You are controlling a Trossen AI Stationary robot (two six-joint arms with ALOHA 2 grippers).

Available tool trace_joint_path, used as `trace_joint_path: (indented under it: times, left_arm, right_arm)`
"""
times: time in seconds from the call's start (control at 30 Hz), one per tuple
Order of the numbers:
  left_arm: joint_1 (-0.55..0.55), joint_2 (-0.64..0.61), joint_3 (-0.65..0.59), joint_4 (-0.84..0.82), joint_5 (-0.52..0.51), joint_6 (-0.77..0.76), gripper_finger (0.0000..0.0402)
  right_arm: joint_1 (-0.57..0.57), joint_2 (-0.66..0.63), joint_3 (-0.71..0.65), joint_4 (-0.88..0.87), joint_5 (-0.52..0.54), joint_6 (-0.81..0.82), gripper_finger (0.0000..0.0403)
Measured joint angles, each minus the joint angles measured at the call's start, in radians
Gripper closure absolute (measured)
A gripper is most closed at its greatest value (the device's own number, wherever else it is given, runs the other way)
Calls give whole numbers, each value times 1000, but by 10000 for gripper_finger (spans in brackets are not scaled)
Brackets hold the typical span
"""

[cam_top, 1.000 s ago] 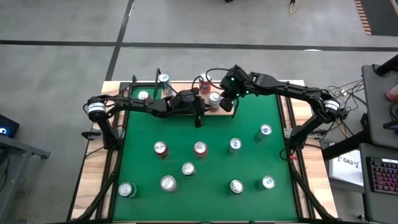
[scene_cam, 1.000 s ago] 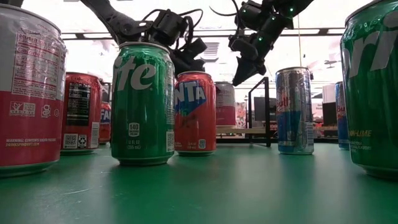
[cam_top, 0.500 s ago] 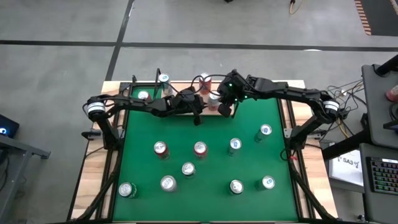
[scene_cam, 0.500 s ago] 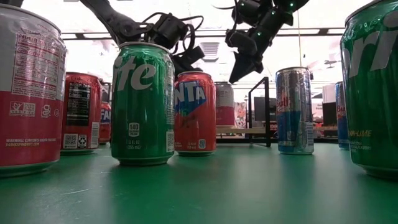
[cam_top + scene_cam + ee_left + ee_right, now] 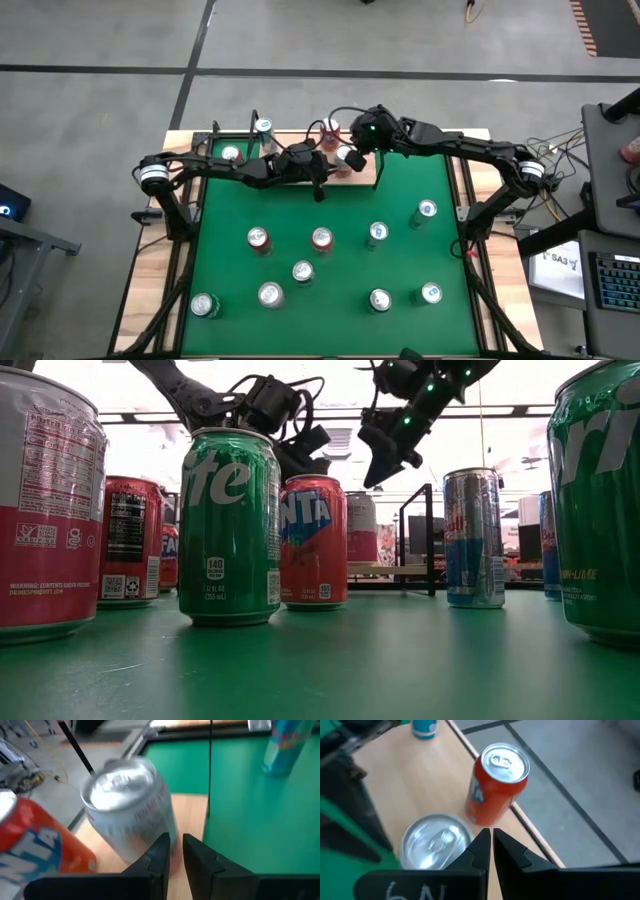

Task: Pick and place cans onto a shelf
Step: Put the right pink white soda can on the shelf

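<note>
A: Although both arms crowd the far edge of the counter (image 5: 400, 215), neither seems to carry anything. The right gripper (image 5: 490, 845) hangs above the shelf (image 5: 420, 785) with its jaws pressed together on nothing, a silver-topped can (image 5: 436, 840) just beside and below it and an orange Fanta can (image 5: 497, 782) standing upright a little farther along the board.

B: And the left gripper (image 5: 172, 851)?

A: Its jaws stand narrow, only a slit between them, and nothing sits in that slit. It points at the silver can from the counter side; the can stands on the light wood, with the orange one near it.

B: So which step is this?

A: My reading: those two cans are placed, and a fresh pick is due. In the high view, nine cans (image 5: 322, 238) are scattered upright over the green, well apart from the shelf, and two more (image 5: 263, 127) stand toward the shelf's left end.

B: What does the next move call for?

A: Probably lifting the right gripper clear of the two cans without brushing either, since both are close under it, then opening the jaws wide and travelling to a can on the green. The left one would need the same widening before it can take anything.
</note>
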Motion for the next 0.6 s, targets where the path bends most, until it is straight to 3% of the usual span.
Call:
trace_joint_path:
  times: [0.3, 0.6]
  left_arm:
    - [1, 1, 0, 18, 0, -18, 365]
    - [3, 2, 0, 12, -5, -17, 365]
  right_arm:
    - [-18, 64, 0, 12, -19, -12, 390]
    - [-15, 59, 0, -42, -103, 51, 390]
